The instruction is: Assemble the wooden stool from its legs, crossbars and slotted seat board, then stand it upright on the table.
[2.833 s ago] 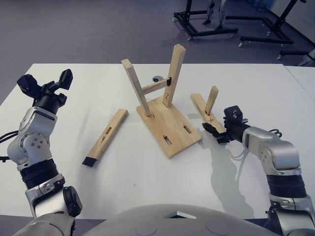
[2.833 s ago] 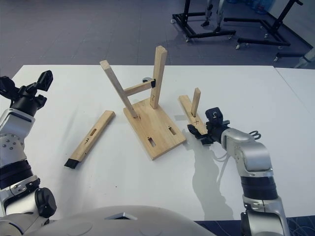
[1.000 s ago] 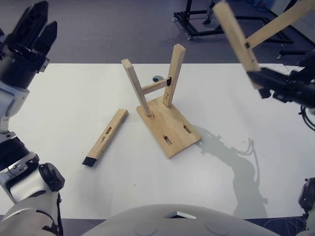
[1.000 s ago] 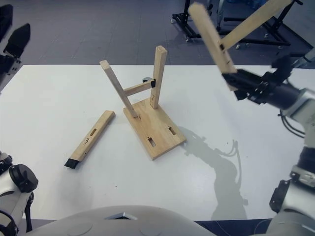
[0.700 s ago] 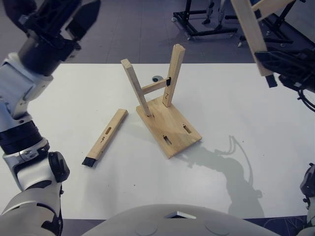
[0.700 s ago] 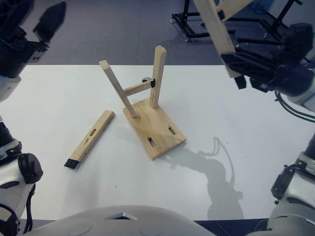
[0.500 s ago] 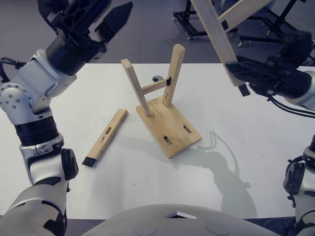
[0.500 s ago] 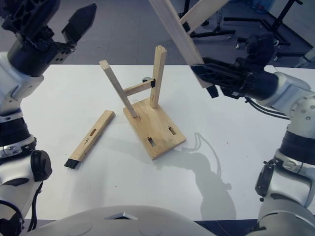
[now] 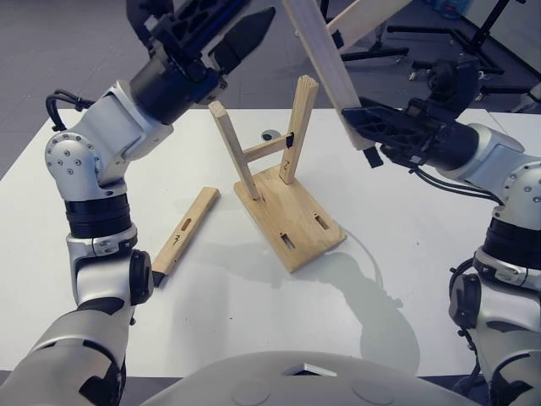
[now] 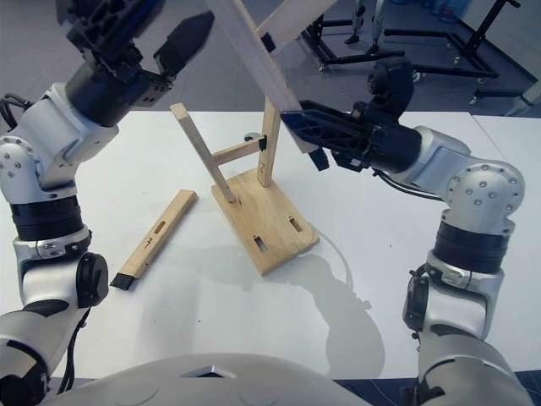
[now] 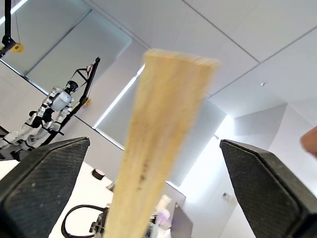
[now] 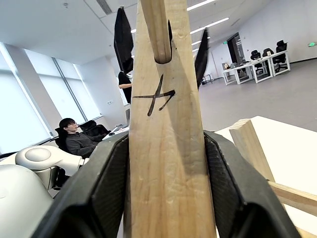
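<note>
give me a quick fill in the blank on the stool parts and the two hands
1. The seat board has ___ legs standing in it.
2. The loose leg lies flat to the robot's ___ of the seat board.
3. The right hand is ___ on the raised leg.
4. The left hand has its fingers ___.
Missing words: two; left; shut; open.

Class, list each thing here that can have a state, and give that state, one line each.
Slotted wooden seat board: flat on the table, two slots unfilled.
Two fitted wooden legs: standing in the board, joined by a crossbar.
Loose wooden leg: lying on the table.
Wooden leg with crossbar: held aloft, tilted.
Right gripper: shut on that leg.
Left gripper: open.
</note>
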Robot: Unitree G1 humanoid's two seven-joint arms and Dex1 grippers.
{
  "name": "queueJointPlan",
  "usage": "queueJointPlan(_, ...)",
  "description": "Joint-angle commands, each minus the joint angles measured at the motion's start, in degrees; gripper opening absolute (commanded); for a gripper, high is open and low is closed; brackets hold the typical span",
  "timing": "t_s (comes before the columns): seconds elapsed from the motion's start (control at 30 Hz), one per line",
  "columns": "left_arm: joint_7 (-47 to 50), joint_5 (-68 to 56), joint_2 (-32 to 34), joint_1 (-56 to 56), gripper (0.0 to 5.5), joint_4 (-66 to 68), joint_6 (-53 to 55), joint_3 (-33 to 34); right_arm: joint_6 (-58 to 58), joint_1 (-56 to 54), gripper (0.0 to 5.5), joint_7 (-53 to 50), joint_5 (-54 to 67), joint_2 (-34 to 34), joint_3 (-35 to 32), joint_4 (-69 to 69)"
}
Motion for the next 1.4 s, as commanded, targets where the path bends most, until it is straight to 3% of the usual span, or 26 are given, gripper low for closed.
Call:
queueJointPlan(0.03, -0.13, 1.74, -1.77, -0.40, 4.82, -1.91, -0.77, -1.50, -0.01, 0.49, 2.07, -2.70, 1.45, 1.94, 1.82, -2.73)
queueJointPlan(0.53, 1.61, 3.47, -4.13, -1.34, 4.82, -1.06, -2.36, -1.37, -0.85, 1.48, 2.07, -6.93, 2.06, 3.93, 2.93, -3.62)
queueJointPlan(1.07, 1.29, 6.55, -3.27, 1.97, 2.43, -3.99, -0.48, -3.52, -1.00, 2.93, 2.07, -7.63, 3.08, 4.02, 2.90, -4.54)
queueJointPlan(1.4, 0.45, 7.91, -1.89, 3.20, 2.22, -3.67, -0.67, -2.77, -1.43, 2.36, 2.06, -8.47, 3.85, 3.90, 2.50, -3.88)
